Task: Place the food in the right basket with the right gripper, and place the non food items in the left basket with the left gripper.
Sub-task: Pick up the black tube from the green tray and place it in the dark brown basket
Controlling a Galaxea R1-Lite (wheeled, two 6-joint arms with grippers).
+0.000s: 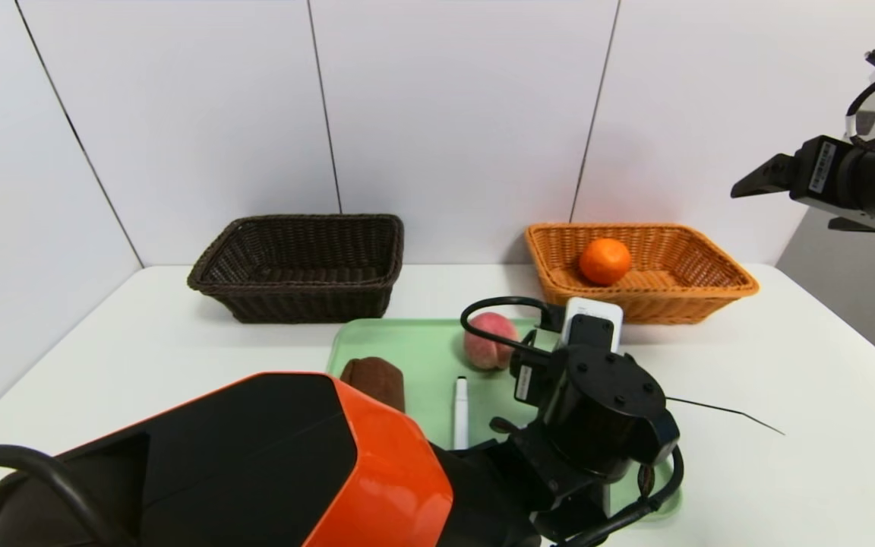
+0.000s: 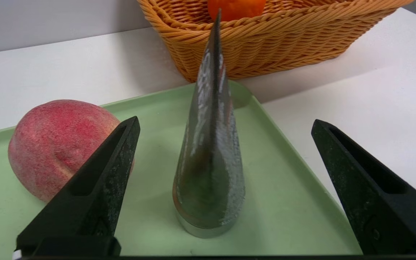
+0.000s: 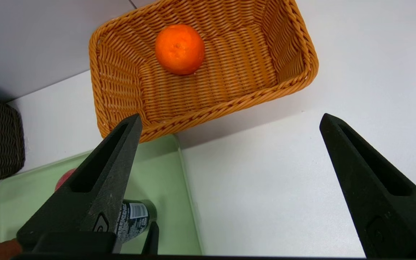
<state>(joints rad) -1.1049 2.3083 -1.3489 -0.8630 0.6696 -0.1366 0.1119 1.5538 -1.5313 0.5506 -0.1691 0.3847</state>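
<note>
We see a tube (image 2: 209, 173) standing on the green tray (image 2: 287, 216), seemingly upright on its broad round end. Its long axis runs up from the tray, and its flat, narrow end points upward, turned nearly edge-on to the left wrist camera. The left claw (image 2: 226, 121) is at the tray with its fingers spread wide, one to each side of the tube; we see space on both sides, so it has hold of nothing.

The head view hides the tube from us behind the left arm (image 1: 384, 471). The right wrist view shows its dark printed side and a barcode label, which the left wrist view does not; there its narrow end is hidden behind one of the right claw's fingers.

Only the head view gives us the white pen (image 1: 461, 414) on the tray, its long axis running roughly toward the baskets, black end on the far side. It also shows a brown item (image 1: 377, 380) on the tray, partly covered by the left arm. The peach (image 1: 491, 340) lies on the tray near the tube.

The right claw (image 3: 231, 115) hangs above the surface (image 3: 265, 202) at the right, wide open and holding nothing. Under its camera we see the whole inside of the right basket (image 3: 222, 68), with an orange (image 3: 180, 49) in it. The left basket (image 1: 301, 304), dark and woven, sits beyond the tray.
</note>
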